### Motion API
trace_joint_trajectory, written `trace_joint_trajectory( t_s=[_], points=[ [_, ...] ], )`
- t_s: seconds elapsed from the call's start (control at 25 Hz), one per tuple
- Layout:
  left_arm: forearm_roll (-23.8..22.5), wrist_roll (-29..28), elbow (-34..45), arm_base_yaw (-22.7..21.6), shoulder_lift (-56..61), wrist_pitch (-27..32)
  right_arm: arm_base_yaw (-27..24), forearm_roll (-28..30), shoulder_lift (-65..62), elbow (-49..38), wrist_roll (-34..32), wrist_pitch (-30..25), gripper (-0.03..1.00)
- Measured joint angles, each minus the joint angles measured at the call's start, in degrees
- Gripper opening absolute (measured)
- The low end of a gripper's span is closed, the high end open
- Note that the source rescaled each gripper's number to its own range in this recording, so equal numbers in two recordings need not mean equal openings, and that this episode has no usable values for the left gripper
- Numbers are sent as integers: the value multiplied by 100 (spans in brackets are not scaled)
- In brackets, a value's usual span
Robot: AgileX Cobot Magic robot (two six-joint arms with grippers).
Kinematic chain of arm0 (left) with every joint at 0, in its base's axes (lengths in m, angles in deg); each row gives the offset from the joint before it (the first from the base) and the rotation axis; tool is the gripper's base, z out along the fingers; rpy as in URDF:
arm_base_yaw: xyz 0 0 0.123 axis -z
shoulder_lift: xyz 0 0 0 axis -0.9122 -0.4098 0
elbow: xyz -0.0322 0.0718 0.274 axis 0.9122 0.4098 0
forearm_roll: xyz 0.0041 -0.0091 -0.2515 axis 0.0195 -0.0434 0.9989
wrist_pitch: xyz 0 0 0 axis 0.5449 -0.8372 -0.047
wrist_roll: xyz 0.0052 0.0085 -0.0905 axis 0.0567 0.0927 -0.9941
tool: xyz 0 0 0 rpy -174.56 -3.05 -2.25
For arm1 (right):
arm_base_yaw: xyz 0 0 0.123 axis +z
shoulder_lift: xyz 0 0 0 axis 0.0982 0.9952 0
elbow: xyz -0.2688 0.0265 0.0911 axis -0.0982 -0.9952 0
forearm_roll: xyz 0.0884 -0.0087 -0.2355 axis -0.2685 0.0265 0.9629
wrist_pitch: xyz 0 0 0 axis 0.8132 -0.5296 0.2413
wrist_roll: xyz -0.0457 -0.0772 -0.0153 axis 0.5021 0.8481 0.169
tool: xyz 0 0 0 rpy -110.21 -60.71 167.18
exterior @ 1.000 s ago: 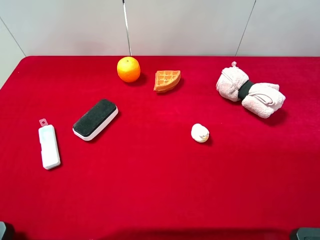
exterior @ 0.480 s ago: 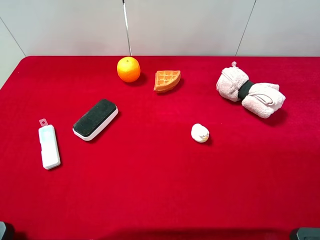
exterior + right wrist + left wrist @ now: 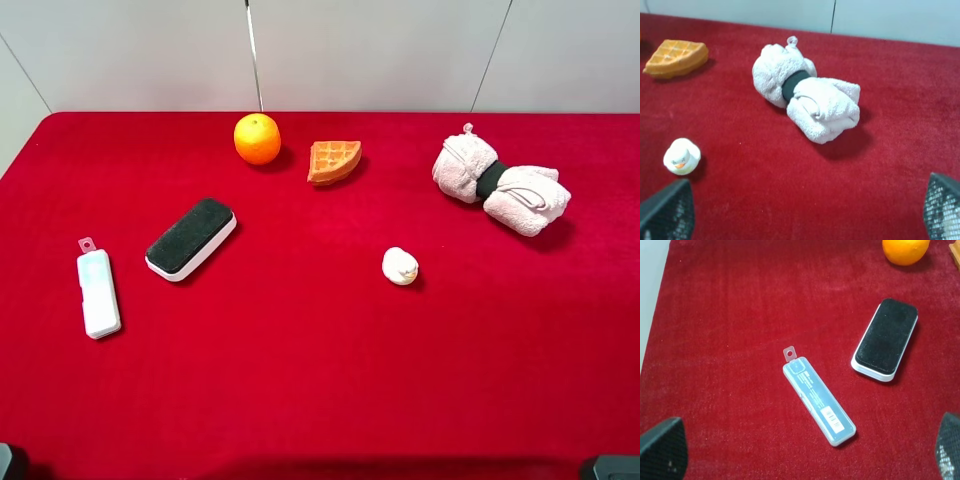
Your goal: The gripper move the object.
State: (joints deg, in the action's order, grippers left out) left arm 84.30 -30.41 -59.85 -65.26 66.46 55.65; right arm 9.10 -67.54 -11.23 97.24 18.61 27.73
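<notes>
The red felt-covered counter (image 3: pixel 320 380) carries everything. A rolled pale pink towel with a black band (image 3: pixel 500 185) lies at its far right. The round bright orange fruit (image 3: pixel 257 138) sits near the far edge, beside an orange-brown waffle wedge (image 3: pixel 333 161). Both tools, left tool (image 3: pixel 800 452) and right tool (image 3: pixel 800 215), stand spread apart, holding nothing.

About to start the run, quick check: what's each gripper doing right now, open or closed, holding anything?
Left gripper: open, fingertips wide apart, holding nothing.
Right gripper: open, fingertips wide apart, holding nothing.
</notes>
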Motion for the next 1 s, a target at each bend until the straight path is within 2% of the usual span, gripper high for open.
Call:
trace_joint_trajectory(
  t_s=[1.0],
  points=[
    [0, 0, 0, 0, 0, 0, -12, 14, 0, 1, 0, 97, 99]
  ],
)
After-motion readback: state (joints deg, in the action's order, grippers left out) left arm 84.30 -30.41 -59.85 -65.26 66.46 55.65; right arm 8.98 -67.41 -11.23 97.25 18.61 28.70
